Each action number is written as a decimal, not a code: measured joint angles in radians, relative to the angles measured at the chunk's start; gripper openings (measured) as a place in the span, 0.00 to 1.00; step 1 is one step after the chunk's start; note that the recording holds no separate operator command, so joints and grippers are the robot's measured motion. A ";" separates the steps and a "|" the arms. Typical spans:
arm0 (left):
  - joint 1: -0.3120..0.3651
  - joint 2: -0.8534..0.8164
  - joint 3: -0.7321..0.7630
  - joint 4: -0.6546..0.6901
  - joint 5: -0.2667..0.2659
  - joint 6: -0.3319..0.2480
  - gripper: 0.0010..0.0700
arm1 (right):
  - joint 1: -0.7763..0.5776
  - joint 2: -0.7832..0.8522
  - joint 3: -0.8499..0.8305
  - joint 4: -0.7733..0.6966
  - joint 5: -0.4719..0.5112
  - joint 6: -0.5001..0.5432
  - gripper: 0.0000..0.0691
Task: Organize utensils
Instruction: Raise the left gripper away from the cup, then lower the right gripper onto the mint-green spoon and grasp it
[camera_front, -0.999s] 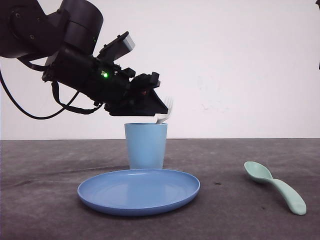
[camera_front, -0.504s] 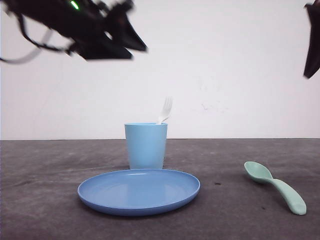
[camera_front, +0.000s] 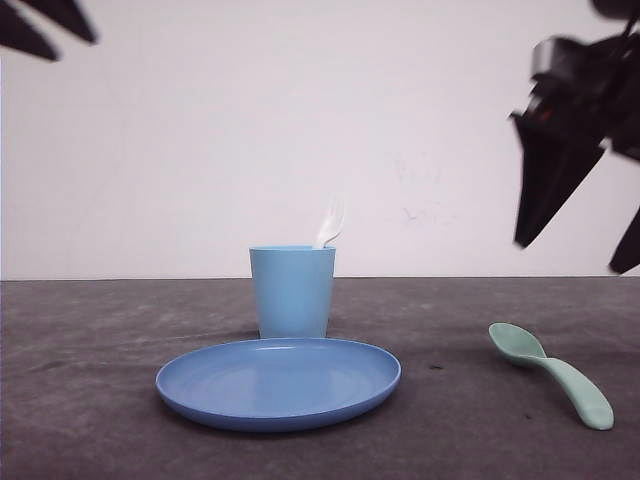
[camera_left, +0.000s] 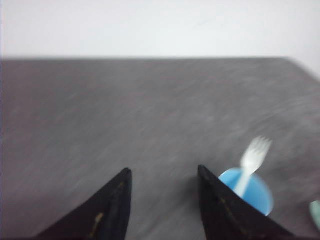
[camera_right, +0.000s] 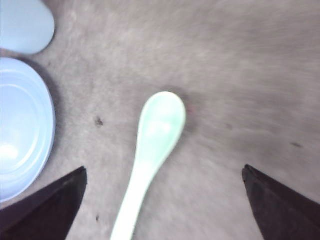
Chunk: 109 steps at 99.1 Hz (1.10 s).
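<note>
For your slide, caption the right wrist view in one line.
Open right gripper hovers above the mint-green spoon lying on the table, blue plate beside it.

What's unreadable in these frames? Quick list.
- Fork: handle hidden inside the cup in the front view; tines motion-blurred in the left wrist view.
- Spoon: handle end cut off by the right wrist frame edge.
- Left gripper: barely a corner in the front view.
- Plate: cropped by the right wrist frame edge.

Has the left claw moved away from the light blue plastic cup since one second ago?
Yes. The left claw has risen up and leftward from the light blue plastic cup.
</note>
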 joint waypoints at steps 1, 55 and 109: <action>0.005 -0.004 0.000 -0.010 -0.004 0.000 0.33 | 0.002 0.006 0.000 0.005 0.000 0.000 0.89; 0.090 -0.032 0.000 -0.187 -0.038 0.000 0.33 | 0.080 0.252 0.000 0.204 0.002 0.027 0.82; 0.091 -0.032 0.000 -0.188 -0.038 0.000 0.33 | 0.121 0.274 0.000 0.230 0.084 0.037 0.36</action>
